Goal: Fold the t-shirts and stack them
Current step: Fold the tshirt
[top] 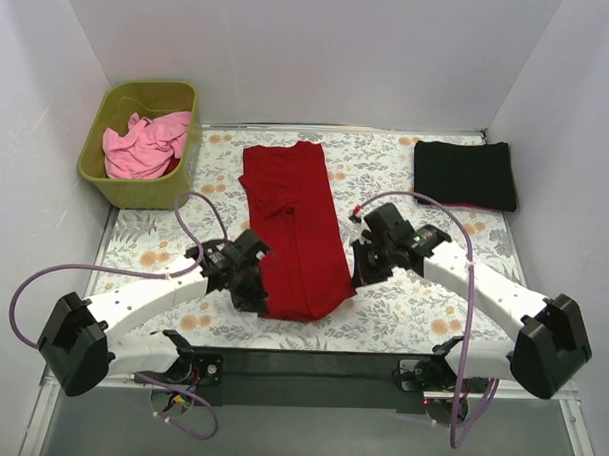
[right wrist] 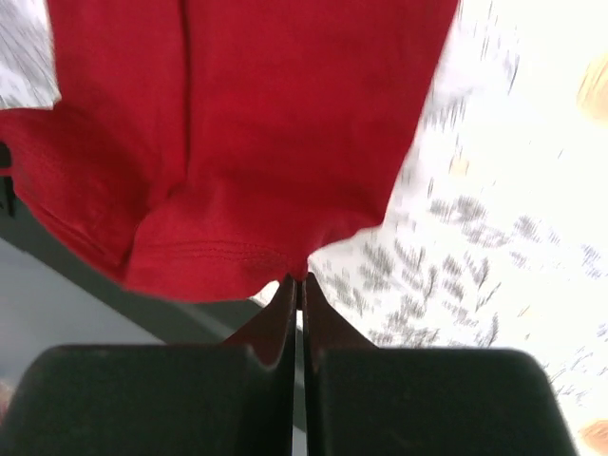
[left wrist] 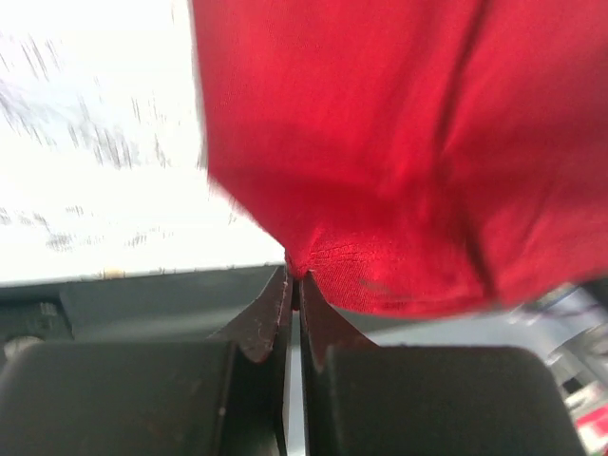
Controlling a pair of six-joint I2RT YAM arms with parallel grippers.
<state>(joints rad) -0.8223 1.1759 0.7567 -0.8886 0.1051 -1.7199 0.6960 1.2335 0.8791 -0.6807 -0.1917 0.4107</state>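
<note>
The dark red t-shirt (top: 294,228) lies folded lengthwise down the middle of the floral cloth. My left gripper (top: 260,295) is shut on its near left corner; the left wrist view shows red cloth (left wrist: 380,171) pinched at the fingertips (left wrist: 296,275). My right gripper (top: 355,270) is shut on its near right corner; the right wrist view shows the hem (right wrist: 218,247) pinched at the tips (right wrist: 300,279). The near hem is lifted slightly. The black t-shirt (top: 464,174) lies folded at the back right. The light pink t-shirt (top: 142,145) is crumpled in the bin.
The olive-green bin (top: 106,176) stands at the back left on the floral table cloth (top: 422,292). White walls enclose the table on three sides. A dark strip (top: 310,366) runs along the near edge between the arm bases.
</note>
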